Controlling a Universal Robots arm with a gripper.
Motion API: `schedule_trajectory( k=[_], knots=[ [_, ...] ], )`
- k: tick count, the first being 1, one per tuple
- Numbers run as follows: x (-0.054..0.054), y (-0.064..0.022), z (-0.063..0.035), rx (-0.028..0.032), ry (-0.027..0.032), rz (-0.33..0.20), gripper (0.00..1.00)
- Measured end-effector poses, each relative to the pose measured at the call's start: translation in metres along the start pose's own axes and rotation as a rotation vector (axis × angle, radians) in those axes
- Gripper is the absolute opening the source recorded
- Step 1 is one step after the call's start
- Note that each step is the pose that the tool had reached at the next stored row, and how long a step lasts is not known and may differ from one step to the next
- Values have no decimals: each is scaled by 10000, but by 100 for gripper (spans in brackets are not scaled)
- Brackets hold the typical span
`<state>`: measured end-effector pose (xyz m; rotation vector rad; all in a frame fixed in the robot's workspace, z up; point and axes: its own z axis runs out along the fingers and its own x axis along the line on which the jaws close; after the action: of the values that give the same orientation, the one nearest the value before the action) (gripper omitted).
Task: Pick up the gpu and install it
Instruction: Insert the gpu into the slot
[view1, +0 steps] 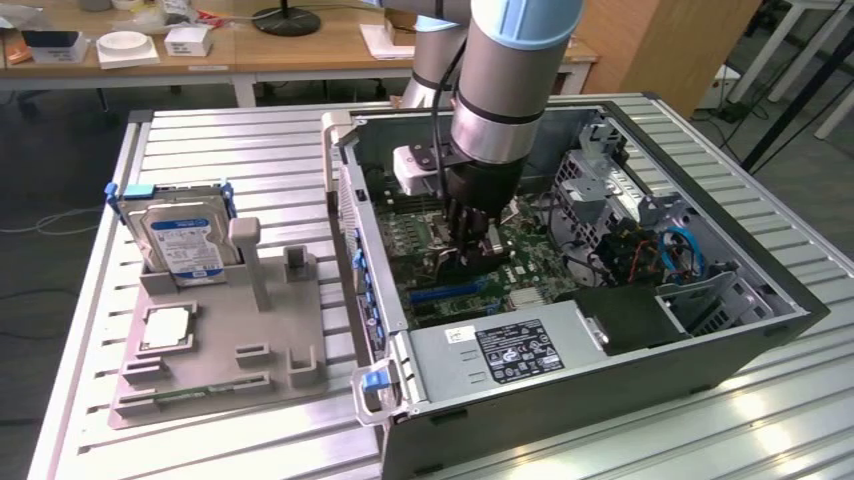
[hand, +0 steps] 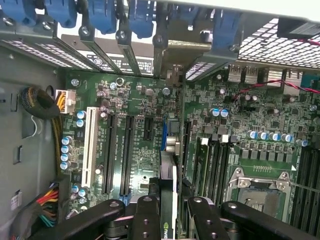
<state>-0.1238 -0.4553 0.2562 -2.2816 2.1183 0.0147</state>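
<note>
gripper: mine (hand: 169, 220), down inside the pc case (view1: 747, 330), over the motherboard (hand: 250, 120). Jaws pinch the gpu by its two flat faces, so not spread and not pressed fully together, w/ the card's thickness between them.
gpu: (hand: 168, 175) in my grip, edge-on to the wrist cam. Dark blade w/ a green logo close to my jaws. Off the fixture outside, already in the case.
gpu axis: long axis runs straight away from my jaws toward the rear wall of the case, parallel w/ the long black slots (hand: 107, 150).
key relation: card stands directly over the blue slot (hand: 163, 135), w/ the black slots on one side and the ram slots (hand: 210, 165) on the other. Blue shows along one face of the card only. Lateral line-up looks close, can't confirm dead-on.
far end: what looks like the card's metal bracket (hand: 182, 47) is at the rear wall, among the blue clips (hand: 105, 20). In its opening or not: can't tell.
seating: edge connector touching the slot or just above it, can't tell; the card hides it.
arm: (view1: 514, 60) comes down near vertical, mid-board, beside the cpu socket (hand: 260, 192).
off-task: hard drive (view1: 184, 240) upright in the grey fixture (view1: 214, 340) on the surface (view1: 200, 140), well apart on the exterior view's left.
progress (my read): pickup done, at the install step, card lined up w/ the slot.
</note>
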Motion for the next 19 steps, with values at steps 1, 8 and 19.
schedule_trajectory(
  k=[1,8,19],
  knots=[
    [0,0,1,1,-1,31,26],
    [1,0,2,7,1,202,26],
    [30,-2,29,-5,15,350,26]
  ],
)
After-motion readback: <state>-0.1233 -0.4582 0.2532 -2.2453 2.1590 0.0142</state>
